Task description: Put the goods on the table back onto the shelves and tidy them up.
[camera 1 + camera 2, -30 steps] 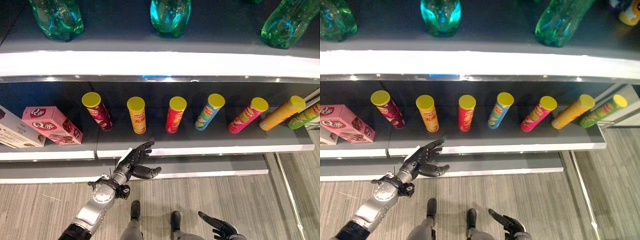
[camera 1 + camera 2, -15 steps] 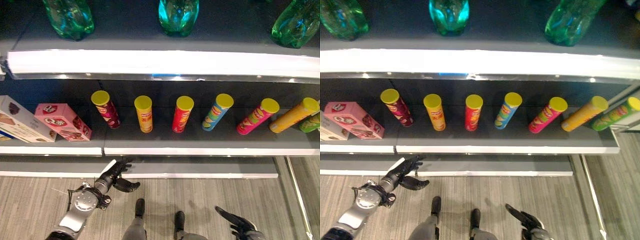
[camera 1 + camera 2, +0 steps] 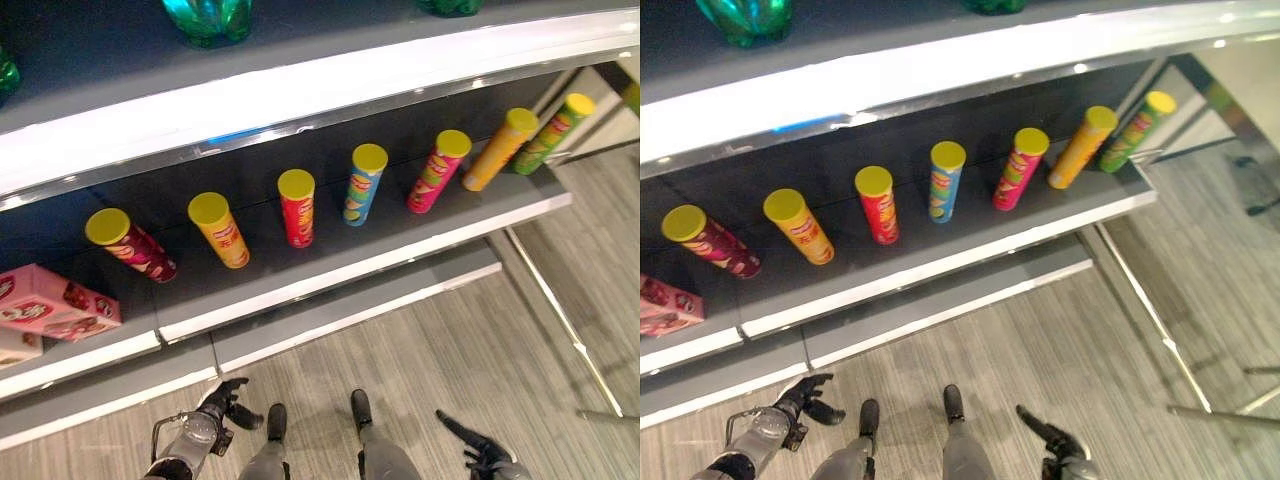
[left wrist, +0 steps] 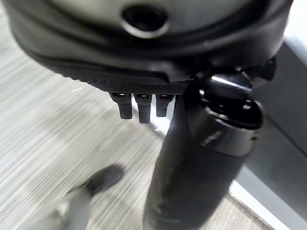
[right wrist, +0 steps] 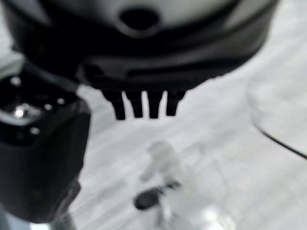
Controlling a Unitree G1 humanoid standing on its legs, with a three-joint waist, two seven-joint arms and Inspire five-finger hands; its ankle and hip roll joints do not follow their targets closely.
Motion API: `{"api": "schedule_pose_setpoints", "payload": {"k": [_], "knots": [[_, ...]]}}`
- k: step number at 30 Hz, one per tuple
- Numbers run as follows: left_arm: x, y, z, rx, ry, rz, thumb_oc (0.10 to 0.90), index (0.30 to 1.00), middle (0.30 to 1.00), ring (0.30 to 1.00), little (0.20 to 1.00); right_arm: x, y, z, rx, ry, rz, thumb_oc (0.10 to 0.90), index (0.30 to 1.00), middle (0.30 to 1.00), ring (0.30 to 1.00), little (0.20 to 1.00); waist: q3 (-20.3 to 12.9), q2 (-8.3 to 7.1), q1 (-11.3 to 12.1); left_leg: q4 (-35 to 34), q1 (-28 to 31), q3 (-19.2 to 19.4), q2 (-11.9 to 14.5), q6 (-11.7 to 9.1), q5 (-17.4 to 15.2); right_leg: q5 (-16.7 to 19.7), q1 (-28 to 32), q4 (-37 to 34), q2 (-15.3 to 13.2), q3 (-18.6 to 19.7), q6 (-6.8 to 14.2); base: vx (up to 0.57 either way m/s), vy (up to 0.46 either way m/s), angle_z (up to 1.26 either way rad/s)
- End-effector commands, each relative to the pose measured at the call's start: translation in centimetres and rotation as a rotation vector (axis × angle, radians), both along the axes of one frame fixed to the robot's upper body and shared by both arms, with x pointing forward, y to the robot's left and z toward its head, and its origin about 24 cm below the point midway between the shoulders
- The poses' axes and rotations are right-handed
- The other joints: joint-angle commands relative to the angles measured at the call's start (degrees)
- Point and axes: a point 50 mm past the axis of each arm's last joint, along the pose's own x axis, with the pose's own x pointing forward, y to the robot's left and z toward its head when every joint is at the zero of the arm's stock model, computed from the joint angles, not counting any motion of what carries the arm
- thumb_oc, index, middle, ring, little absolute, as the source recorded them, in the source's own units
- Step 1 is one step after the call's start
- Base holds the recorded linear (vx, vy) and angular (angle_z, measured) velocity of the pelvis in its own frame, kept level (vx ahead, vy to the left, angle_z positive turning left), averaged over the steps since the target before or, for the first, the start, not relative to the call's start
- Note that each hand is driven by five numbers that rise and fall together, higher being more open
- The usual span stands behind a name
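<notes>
A row of chip cans stands on the dark middle shelf (image 3: pixel 330 285): maroon (image 3: pixel 130 250), yellow (image 3: pixel 220 230), red (image 3: pixel 298 207), blue (image 3: pixel 362 183), pink (image 3: pixel 437 170), orange (image 3: pixel 497 148) and green (image 3: pixel 548 132). A pink box (image 3: pixel 50 305) lies at the shelf's left end. My left hand (image 3: pixel 222 400) hangs low in front of the bottom shelf, open and holding nothing; its wrist view shows straight fingers (image 4: pixel 139 108) over the floor. My right hand (image 3: pixel 470 447) is low at the right, open and holding nothing, its fingers (image 5: pixel 144 105) straight.
Green bottles (image 3: pixel 205 15) stand on the top shelf. A lower grey shelf board (image 3: pixel 360 305) juts out below the cans. Striped grey floor (image 3: pixel 470 350) lies before the shelves, and a metal frame leg (image 3: pixel 560 320) runs across it at the right.
The camera has swung right and tilted, so the whole picture has shifted. My left hand has dropped from the shelf edge down to my side. The cans have not moved.
</notes>
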Motion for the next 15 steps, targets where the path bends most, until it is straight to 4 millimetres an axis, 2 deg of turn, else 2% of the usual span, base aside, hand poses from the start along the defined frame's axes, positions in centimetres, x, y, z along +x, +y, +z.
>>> {"api": "schedule_pose_setpoints", "payload": {"k": [1, 2, 3, 6, 7, 9, 11, 12, 15], "knots": [[0.3, 2.2, 1.1, 0.116, -0.047, -0.008, 0.800, 0.900, 0.900, 0.900, 0.900, -0.4, -3.1, 0.9, -0.131, 0.012, 0.020, 0.800, 0.900, 0.900, 0.900, 0.900, -2.9, 1.90, 2.0, 3.2, -2.2, 0.2, 4.2, -4.1, -6.2, -7.5, -3.6, 2.2, -2.2, -14.0, 1.2, -0.23, 0.196, -2.22], [0.0, 2.3, 0.8, 0.115, -0.027, 0.010, 0.800, 0.900, 0.900, 0.900, 0.900, 0.1, -2.9, 1.0, -0.143, 0.010, 0.046, 0.800, 0.900, 0.900, 0.900, 0.900, -3.0, 2.03, 3.2, 3.0, -2.0, 4.0, 5.5, -4.0, -5.5, -8.5, -2.3, 2.8, -3.2, -20.2, 0.7, -0.22, 0.069, -2.24], [-0.2, 2.4, 0.6, 0.110, -0.020, 0.035, 0.800, 0.900, 0.900, 0.900, 0.900, 0.1, -3.0, 1.1, -0.151, 0.012, 0.047, 0.800, 0.900, 0.900, 0.900, 0.900, -3.0, 2.01, 3.8, 3.5, -2.4, 5.1, 6.1, -3.8, -5.3, -9.0, -1.4, 3.6, -3.8, -21.4, 0.4, -0.27, 0.037, -2.41], [-0.8, 2.6, 0.2, 0.106, 0.004, 0.069, 0.800, 0.900, 0.900, 0.900, 0.900, 0.2, -3.2, 1.2, -0.162, 0.012, 0.035, 0.800, 0.900, 0.900, 0.900, 0.900, -2.8, 2.21, 5.0, 4.5, -3.8, 7.8, 7.6, -3.6, -4.8, -9.7, 0.8, 5.6, -5.6, -23.4, 0.2, -0.21, -0.011, -1.38], [-1.6, 2.7, -0.1, 0.098, 0.022, 0.105, 0.800, 0.900, 0.900, 0.900, 0.900, 0.2, -3.2, 1.1, -0.171, 0.019, 0.047, 0.800, 0.900, 0.900, 0.900, 0.900, -3.1, 2.45, 6.6, 4.8, -4.4, 10.8, 9.4, -3.9, -4.4, -9.7, 3.8, 7.1, -7.6, -27.0, 0.2, -0.29, -0.046, -1.43], [-2.2, 3.0, -0.4, 0.105, 0.048, 0.118, 0.800, 0.900, 0.900, 0.900, 0.900, -0.4, -3.2, 0.9, -0.171, 0.035, 0.036, 0.800, 0.900, 0.900, 0.900, 0.900, -4.0, 1.33, 7.8, 4.9, -4.1, 13.2, 10.0, -4.4, -3.9, -8.9, 7.5, 6.4, -8.4, -29.8, 0.9, -0.07, -0.122, -1.59], [-2.2, 2.9, -0.4, 0.103, 0.040, 0.117, 0.800, 0.900, 0.900, 0.900, 0.900, -0.8, -3.1, 0.8, -0.176, 0.047, 0.051, 0.800, 0.900, 0.900, 0.900, 0.900, -4.1, 0.72, 8.3, 4.9, -3.4, 14.7, 10.6, -4.9, -3.6, -8.8, 7.6, 5.4, -8.4, -30.7, 1.1, 0.05, -0.203, -0.89], [-1.8, 2.7, -0.3, 0.098, 0.021, 0.119, 0.800, 0.900, 0.900, 0.900, 0.900, -1.0, -2.8, 0.6, -0.176, 0.048, 0.055, 0.800, 0.900, 0.900, 0.900, 0.900, -4.6, 0.15, 7.9, 4.9, -3.2, 15.4, 12.1, -6.1, -2.5, -10.1, 8.0, 3.2, -6.3, -31.1, 1.2, 0.08, -0.339, -0.32], [-1.8, 2.6, -0.3, 0.078, 0.012, 0.135, 0.800, 0.900, 0.900, 0.900, 0.900, -1.9, -3.0, 0.5, -0.171, 0.060, 0.048, 0.800, 0.900, 0.900, 0.900, 0.900, -4.7, 0.48, 7.2, 3.9, -1.1, 15.1, 14.4, -7.4, -1.1, -11.8, 9.0, 2.7, -2.9, -29.9, -0.1, 0.11, -0.296, -0.22]]}}
